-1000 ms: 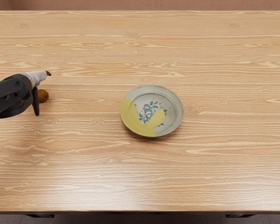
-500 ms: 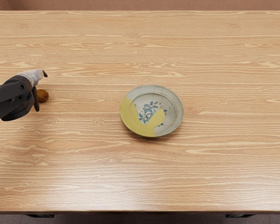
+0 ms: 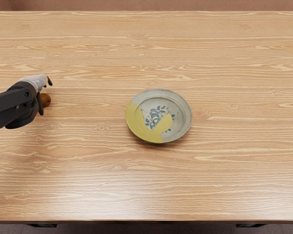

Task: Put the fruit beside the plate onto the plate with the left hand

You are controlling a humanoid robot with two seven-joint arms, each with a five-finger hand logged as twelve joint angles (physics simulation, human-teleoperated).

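A small orange-brown fruit [image 3: 46,100] lies on the table far to the left of the plate [image 3: 158,115], a round grey-green dish with a yellow sector and a blue flower pattern. My left hand [image 3: 41,96] comes in from the left edge and sits right at the fruit, hiding its left part. One pale finger reaches past the fruit's far side and a dark finger curls at its near side. The hand is open around the fruit, which still rests on the wood. The plate holds nothing. The right arm is out of view.
The wooden table [image 3: 151,185] fills the view, with its front edge along the bottom. A wide stretch of bare wood separates the fruit from the plate.
The left hand has moved slightly to the right and lowered at the fruit, and its dark near-side finger has curled in shorter. Fruit and plate have not moved.
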